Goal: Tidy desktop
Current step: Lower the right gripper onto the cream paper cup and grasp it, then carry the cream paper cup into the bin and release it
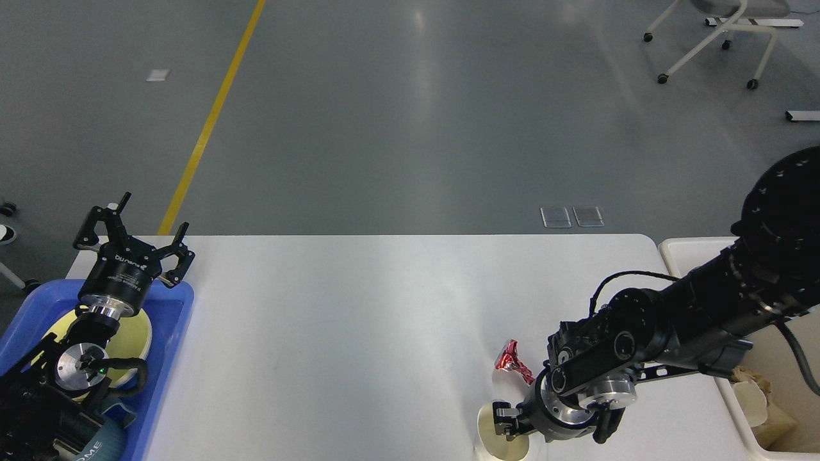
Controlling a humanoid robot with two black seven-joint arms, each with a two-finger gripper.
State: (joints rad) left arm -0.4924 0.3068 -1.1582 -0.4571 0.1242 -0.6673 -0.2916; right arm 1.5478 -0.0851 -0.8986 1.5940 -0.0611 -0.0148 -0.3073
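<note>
The white desktop (359,333) holds a cream paper cup (496,445) at its front edge and a crushed red can (510,365) just behind it. My right gripper (505,421) is low over the cup's top, wrist turned toward the left. Its two short fingers (501,410) are at the cup's mouth, and I cannot tell whether they touch the rim. The arm hides the can's lower end. My left gripper (131,232) is open, raised above the back corner of the blue tray (176,320), holding nothing.
The blue tray at the left edge holds a yellow plate (133,336) and a grey-blue item under my left arm. A cream bin (680,246) with crumpled paper stands off the right edge. A wheeled chair (711,32) stands far back on the floor.
</note>
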